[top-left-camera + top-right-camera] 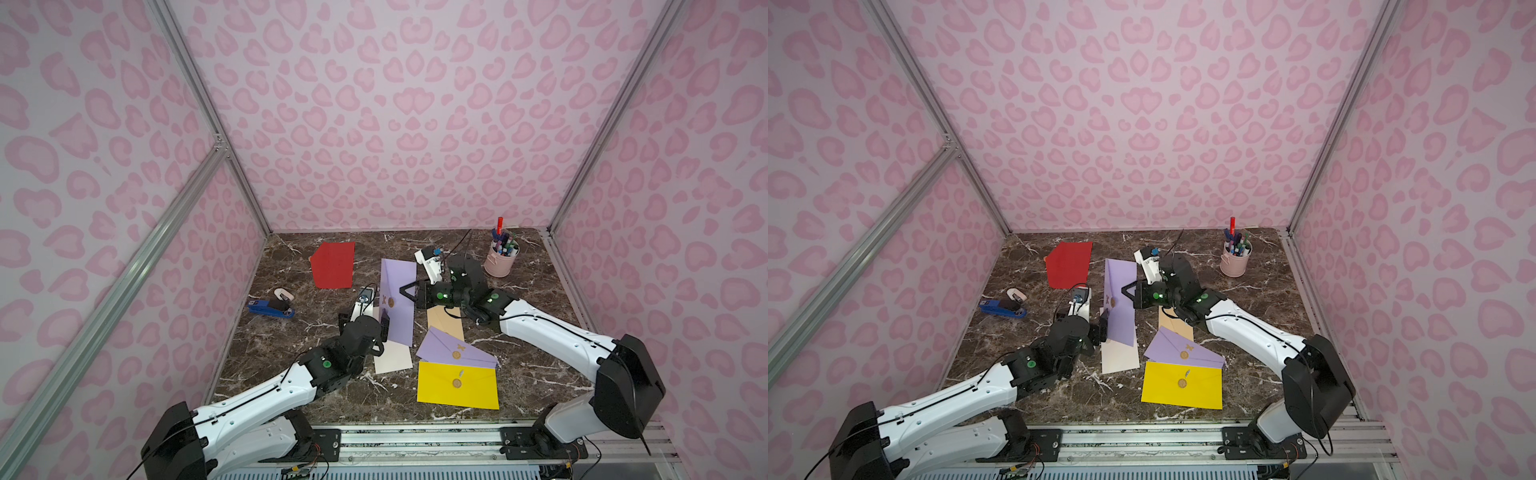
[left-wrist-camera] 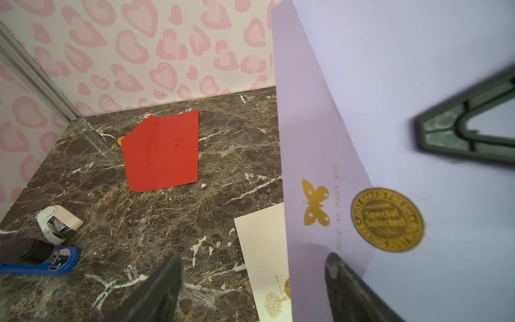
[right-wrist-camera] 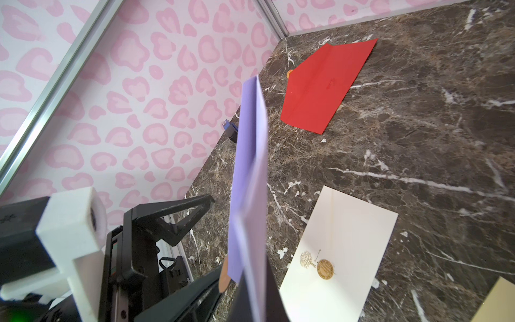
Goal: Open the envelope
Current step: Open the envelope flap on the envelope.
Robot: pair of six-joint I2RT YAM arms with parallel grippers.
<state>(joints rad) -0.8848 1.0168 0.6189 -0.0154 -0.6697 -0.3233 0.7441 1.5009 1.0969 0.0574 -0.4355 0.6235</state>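
Progress is small: right claw (image 1: 405,292) holds the lilac envelope (image 1: 399,274) off the surface (image 1: 528,374), left claw (image 2: 252,259) stands wide at its edge, gold seal (image 2: 387,220) not yet broken.

Staplers (image 1: 270,309) left of raised envelope (image 1: 397,277); pen cup (image 1: 500,262) behind right.
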